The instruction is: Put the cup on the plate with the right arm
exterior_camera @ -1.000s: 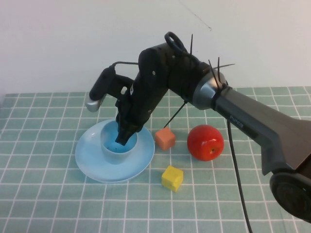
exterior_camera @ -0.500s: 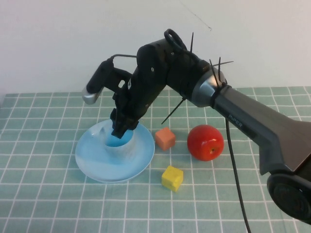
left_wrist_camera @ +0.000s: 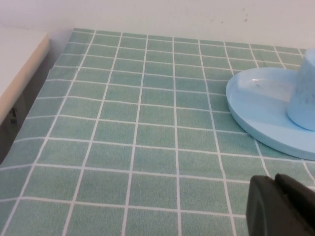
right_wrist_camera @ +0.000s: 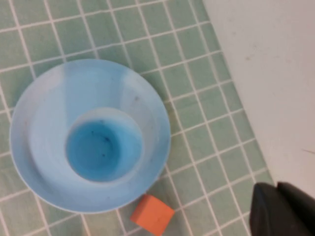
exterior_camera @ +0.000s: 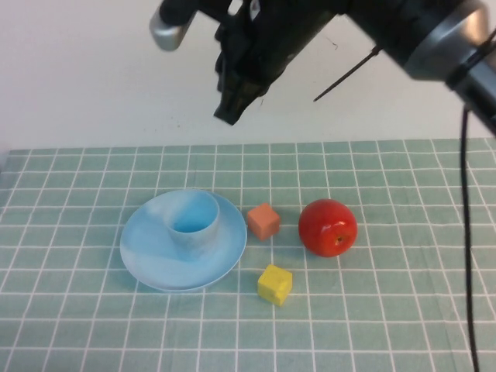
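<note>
The right arm (exterior_camera: 403, 31) fills the frame's upper right, its right gripper (exterior_camera: 232, 108) high at top centre, holding nothing, finger spread untellable; the plate (exterior_camera: 143, 252) lies centre-left, the cup (exterior_camera: 194, 225) upright on it; a clean vertical retreat seems best; the left gripper (left_wrist_camera: 283, 206) is held still above the table, fingers untellable.

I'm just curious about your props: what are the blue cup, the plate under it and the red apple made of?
The cup and plate look like matte light blue plastic, evenly coloured with faint specks. The apple is glossy with a bright highlight; real or plastic, I can't tell. The right gripper hangs high above them; the left gripper is held still above the table, left of the plate.
</note>
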